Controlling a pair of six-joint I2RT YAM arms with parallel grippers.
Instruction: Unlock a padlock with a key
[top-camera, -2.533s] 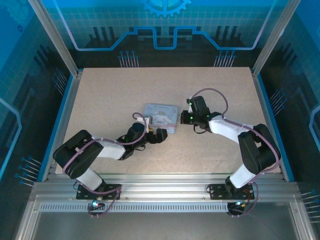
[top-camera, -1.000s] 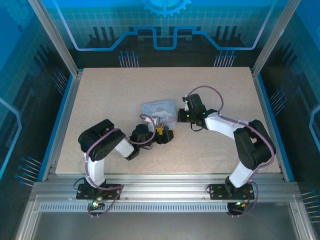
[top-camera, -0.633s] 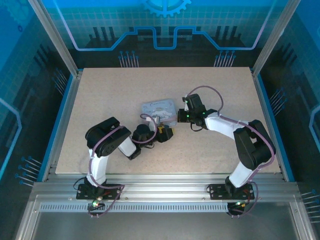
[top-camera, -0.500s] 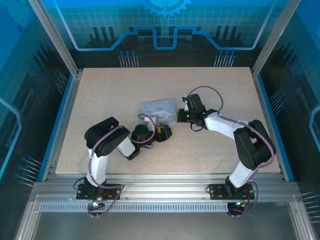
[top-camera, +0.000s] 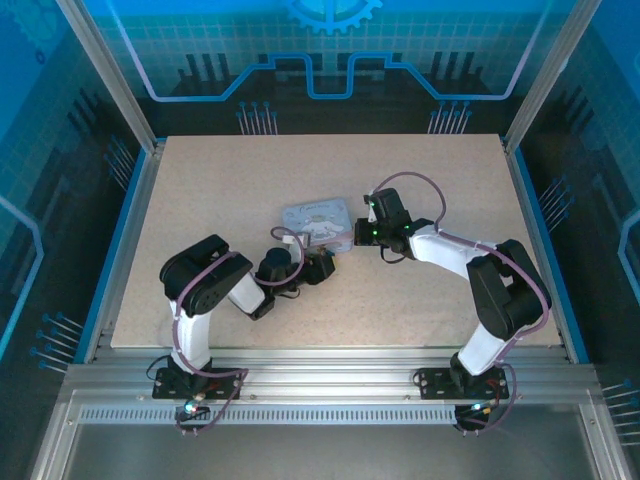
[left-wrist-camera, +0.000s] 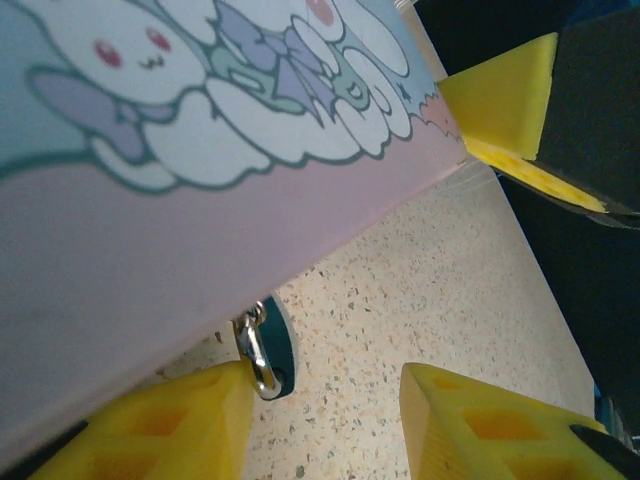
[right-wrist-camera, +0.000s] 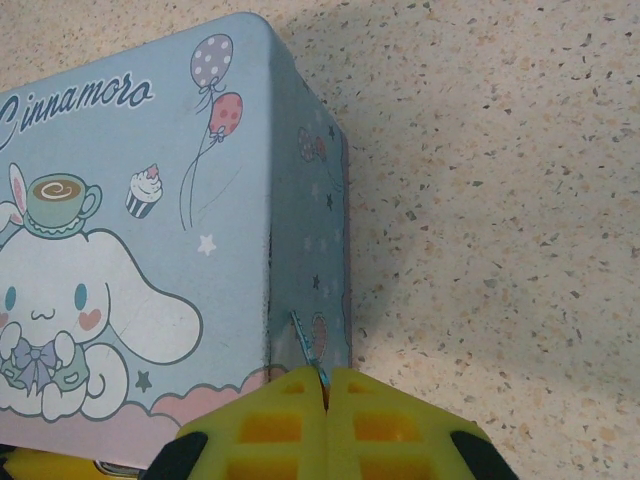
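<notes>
Right end effector (right-wrist-camera: 327, 385) is pressed together, pinching the key (right-wrist-camera: 306, 345) right at the tin's (right-wrist-camera: 150, 180) corner. Left end effector (left-wrist-camera: 325, 425) is spread, with the padlock (left-wrist-camera: 262, 350) on the table (left-wrist-camera: 420, 300) between its fingers, tucked against the tin. So imo the key's in hand, and the lock isn't gripped or opened yet.

The gripper (right-wrist-camera: 327, 385) has its yellow fingers pressed together, pinching the key (right-wrist-camera: 305, 343), a thin sliver that sticks up against the tin's (right-wrist-camera: 130, 230) near corner. The tin lies on the speckled surface (right-wrist-camera: 500, 200).
</notes>
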